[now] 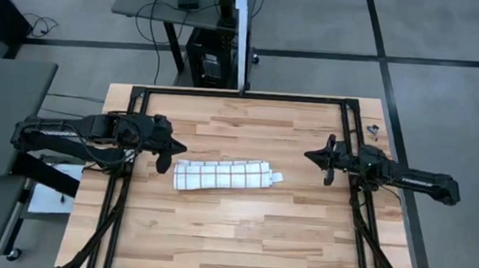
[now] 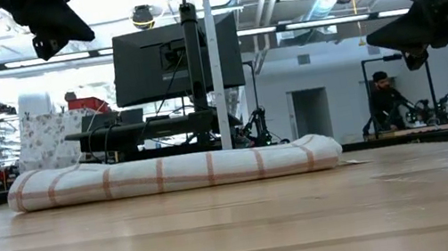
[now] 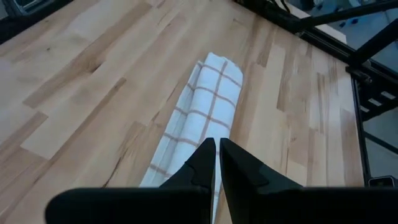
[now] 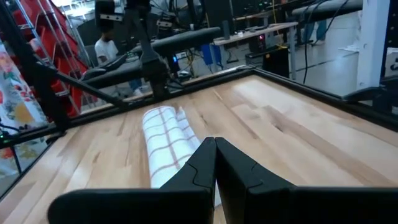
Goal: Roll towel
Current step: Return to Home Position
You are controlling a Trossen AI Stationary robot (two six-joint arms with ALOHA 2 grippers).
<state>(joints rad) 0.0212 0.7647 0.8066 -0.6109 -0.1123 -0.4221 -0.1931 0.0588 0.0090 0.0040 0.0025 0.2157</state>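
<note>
A white towel with thin red-brown checks (image 1: 222, 175) lies rolled into a long roll on the wooden table's middle, its length running left to right; it also shows in the low view (image 2: 173, 171), the left wrist view (image 3: 202, 115) and the right wrist view (image 4: 166, 146). A small tag sticks out at its right end (image 1: 276, 177). My left gripper (image 1: 163, 158) is shut and empty, raised above the table just left of the roll's left end. My right gripper (image 1: 326, 164) is shut and empty, raised to the right of the roll.
A black frame (image 1: 242, 94) runs along the table's far edge and sides. A small dark object (image 1: 373, 128) lies at the far right corner. Bare wood lies in front of the roll (image 1: 232, 235). People and desks show in the room beyond.
</note>
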